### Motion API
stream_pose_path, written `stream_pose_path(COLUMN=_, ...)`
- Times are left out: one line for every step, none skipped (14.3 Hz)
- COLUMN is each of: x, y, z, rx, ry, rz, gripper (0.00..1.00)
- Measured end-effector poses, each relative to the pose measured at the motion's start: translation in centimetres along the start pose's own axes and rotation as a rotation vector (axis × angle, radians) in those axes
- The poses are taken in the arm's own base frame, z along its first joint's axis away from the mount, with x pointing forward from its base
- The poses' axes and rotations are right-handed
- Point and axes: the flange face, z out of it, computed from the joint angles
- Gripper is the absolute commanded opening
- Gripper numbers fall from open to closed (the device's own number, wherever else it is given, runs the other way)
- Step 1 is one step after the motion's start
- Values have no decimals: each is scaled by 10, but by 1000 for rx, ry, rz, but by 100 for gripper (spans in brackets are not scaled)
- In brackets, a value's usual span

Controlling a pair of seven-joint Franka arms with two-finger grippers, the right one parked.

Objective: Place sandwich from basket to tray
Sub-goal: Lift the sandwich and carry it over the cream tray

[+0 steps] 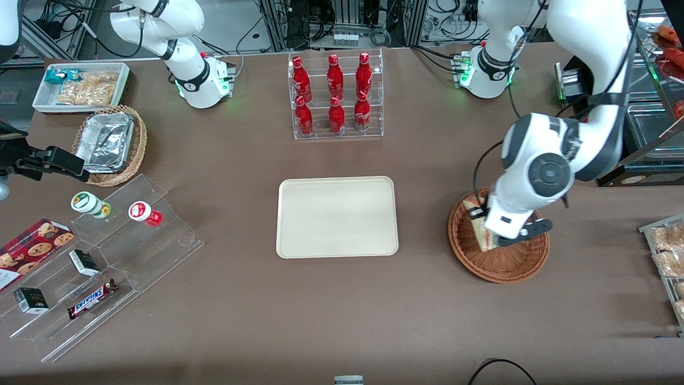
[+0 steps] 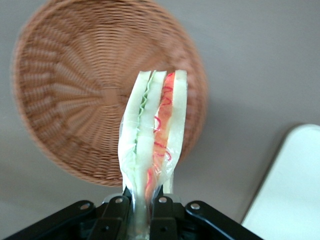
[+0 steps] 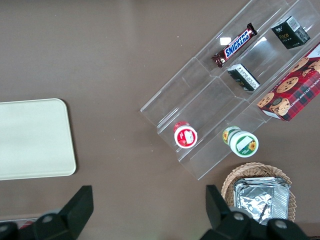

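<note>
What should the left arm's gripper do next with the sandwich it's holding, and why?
Probably carry it sideways toward the tray. The gripper is shut on the wrapped sandwich, which the left wrist view shows lifted above the wicker basket, and nothing lies on the tray, toward the parked arm's end.

A clear rack of six red cola bottles stands on the brown desk, farther from the front camera than most things. Toward the parked arm's end, a white bin of snacks sits near a tan wicker basket holding foil containers. Nearer the camera, a clear stepped display carries two small cups, two dark little boxes and a Snickers bar, with a cookie box beside it.
</note>
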Motion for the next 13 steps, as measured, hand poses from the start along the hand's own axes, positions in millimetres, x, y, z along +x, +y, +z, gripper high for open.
stream_pose_path(x=-6, y=21, z=5, rx=3, ry=-1, rz=39, gripper=5)
stream_pose_path(x=-14, y=44, z=12, rx=7, ry=-4, rz=75, gripper=5)
stream_pose_path(x=-21, y=66, z=18, rx=5, ry=-5, rz=103, gripper=5)
stream_pose_path(x=-30, y=91, z=24, rx=-3, ry=-2, rz=121, gripper=5)
stream_pose_path(x=-40, y=115, z=29, rx=-7, ry=0, rz=134, gripper=5)
stream_pose_path(x=-49, y=137, z=34, rx=-8, ry=2, rz=142, gripper=5)
stream_pose_path(x=-58, y=158, z=38, rx=-11, ry=6, rz=149, gripper=4)
stream_pose_path(x=-68, y=179, z=41, rx=-19, ry=10, rz=153, gripper=4)
stream_pose_path(x=-78, y=198, z=44, rx=-36, ry=13, rz=157, gripper=4)
stream_pose_path(x=-89, y=216, z=48, rx=-61, ry=15, rz=161, gripper=4)
stream_pose_path(x=-101, y=234, z=54, rx=-86, ry=23, rz=167, gripper=4)
stream_pose_path(x=-113, y=251, z=62, rx=-108, ry=38, rz=168, gripper=4)
stream_pose_path(x=-125, y=266, z=71, rx=-129, ry=52, rz=163, gripper=4)
